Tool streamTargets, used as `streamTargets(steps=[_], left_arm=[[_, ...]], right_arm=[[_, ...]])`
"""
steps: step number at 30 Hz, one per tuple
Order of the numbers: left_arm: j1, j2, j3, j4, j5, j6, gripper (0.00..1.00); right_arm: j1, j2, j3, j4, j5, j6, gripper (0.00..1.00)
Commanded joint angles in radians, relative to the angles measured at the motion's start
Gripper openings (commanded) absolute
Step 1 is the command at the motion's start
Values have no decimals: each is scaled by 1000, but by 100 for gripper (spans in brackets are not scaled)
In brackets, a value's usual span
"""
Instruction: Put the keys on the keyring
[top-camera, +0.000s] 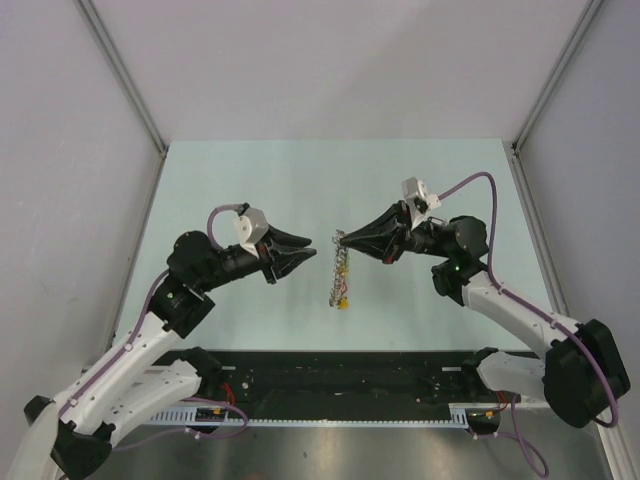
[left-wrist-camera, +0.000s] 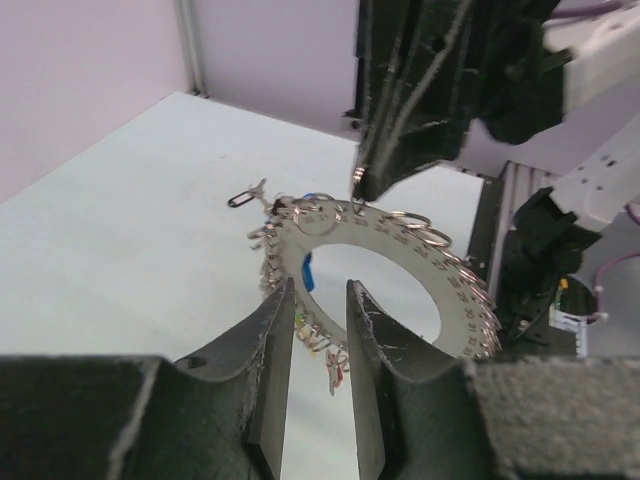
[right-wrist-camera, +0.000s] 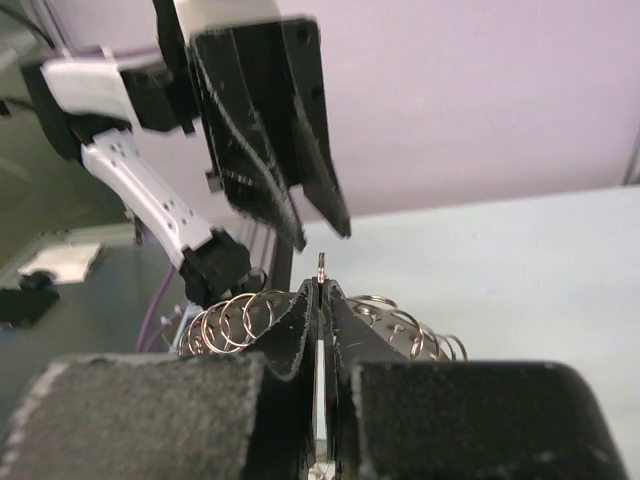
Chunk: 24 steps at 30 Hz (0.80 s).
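Right gripper (top-camera: 340, 238) has it: jaws pinched tight on the top rim of the keyring (top-camera: 342, 272). The keyring stands upright, a flat numbered ring fringed with little split rings and coloured tags. Just to the keyring's left, the left gripper (top-camera: 312, 250) points straight at it, jaws parted a moderate way and holding nothing. Its fingers (left-wrist-camera: 275, 345) stop short of the keyring's near face. At the keyring's far edge sits a key with a black tag (left-wrist-camera: 243, 197). It is threaded on, not lying loose on the table (top-camera: 250, 190).
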Motion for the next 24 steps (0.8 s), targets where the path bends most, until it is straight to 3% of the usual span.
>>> streamTargets(steps=[1, 3, 10, 24], left_arm=[[8, 24, -5, 171, 115, -109, 32], [8, 39, -5, 199, 163, -130, 31], [7, 83, -2, 256, 233, -143, 27], [7, 133, 3, 236, 143, -202, 22]], right_arm=[[-31, 108, -8, 569, -18, 334, 0], [-33, 163, -5, 675, -19, 422, 0], [-20, 170, -6, 669, -53, 401, 0], [-19, 167, 1, 669, -85, 392, 0]])
